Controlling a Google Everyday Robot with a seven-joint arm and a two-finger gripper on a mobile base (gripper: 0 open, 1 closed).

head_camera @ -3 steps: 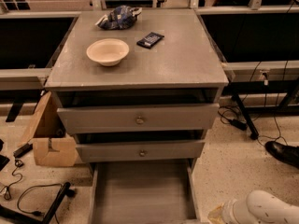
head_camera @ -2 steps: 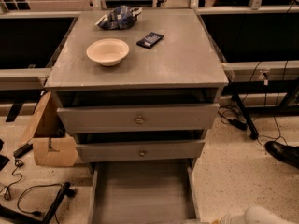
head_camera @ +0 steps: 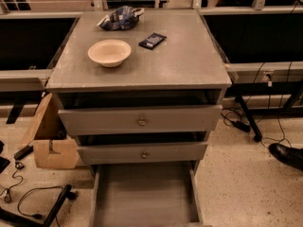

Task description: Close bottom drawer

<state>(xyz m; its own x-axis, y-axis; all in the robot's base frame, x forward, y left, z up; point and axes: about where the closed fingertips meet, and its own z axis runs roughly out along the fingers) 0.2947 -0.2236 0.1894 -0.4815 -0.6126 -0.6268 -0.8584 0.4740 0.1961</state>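
Observation:
The bottom drawer (head_camera: 144, 195) of the grey cabinet stands pulled far out toward me, its plain grey inside showing; its front and knob are cut off by the lower edge of the view. Above it are the middle drawer front (head_camera: 142, 153) and the top drawer front (head_camera: 140, 121), each with a brass knob and each slightly out. My gripper is out of view.
On the cabinet top (head_camera: 189, 60) sit a cream bowl (head_camera: 109, 52), a dark flat device (head_camera: 152, 40) and a blue crumpled bag (head_camera: 120, 18). A cardboard box (head_camera: 49, 141) and cables lie on the floor at left. A black shoe (head_camera: 288, 155) is at right.
The pale arm at the lower right has sunk out of the view. The drawers have not moved.

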